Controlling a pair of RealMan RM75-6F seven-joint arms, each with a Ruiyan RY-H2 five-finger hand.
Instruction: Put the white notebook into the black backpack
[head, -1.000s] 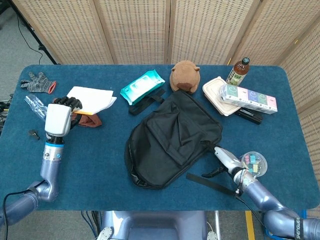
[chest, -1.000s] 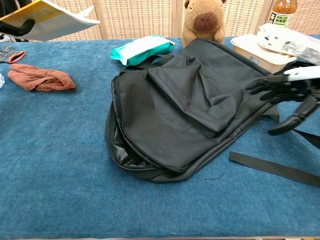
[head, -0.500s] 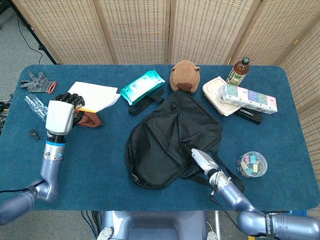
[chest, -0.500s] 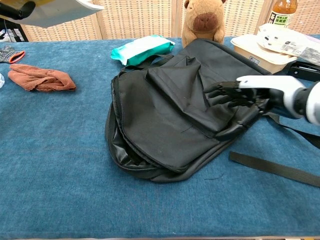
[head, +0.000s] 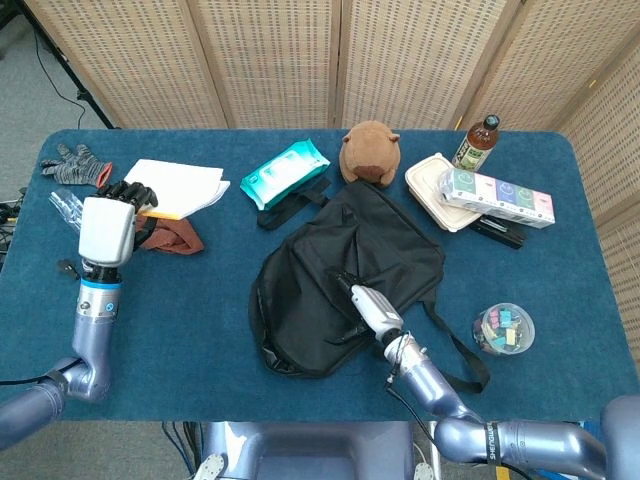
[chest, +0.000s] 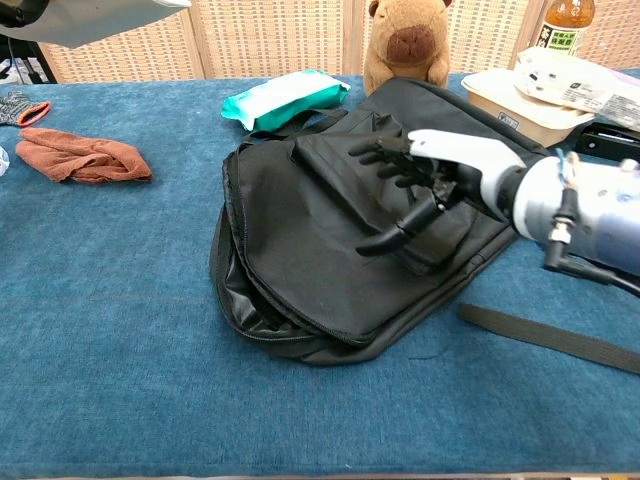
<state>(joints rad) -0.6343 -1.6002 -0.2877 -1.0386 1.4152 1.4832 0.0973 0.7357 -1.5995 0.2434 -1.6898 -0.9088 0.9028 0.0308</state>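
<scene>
The white notebook (head: 180, 187) is held up off the table at the far left by my left hand (head: 110, 222), which grips its near edge; the chest view shows only its underside (chest: 95, 18) at the top left corner. The black backpack (head: 345, 275) lies flat in the middle of the table, its zipper edge facing the front left. Over the backpack's front pocket (chest: 400, 215) hovers my right hand (chest: 425, 180), open with fingers spread, holding nothing.
A brown cloth (head: 172, 238) and grey glove (head: 72, 164) lie under and beside the notebook. A teal wipes pack (head: 285, 172), plush capybara (head: 369, 152), food box (head: 440, 190), bottle (head: 476, 141) and jar of clips (head: 506, 328) ring the backpack. A loose strap (chest: 545, 335) trails right.
My right hand has swept left from the table's right side onto the middle of the backpack. My left hand has lifted the notebook higher and slightly left.
</scene>
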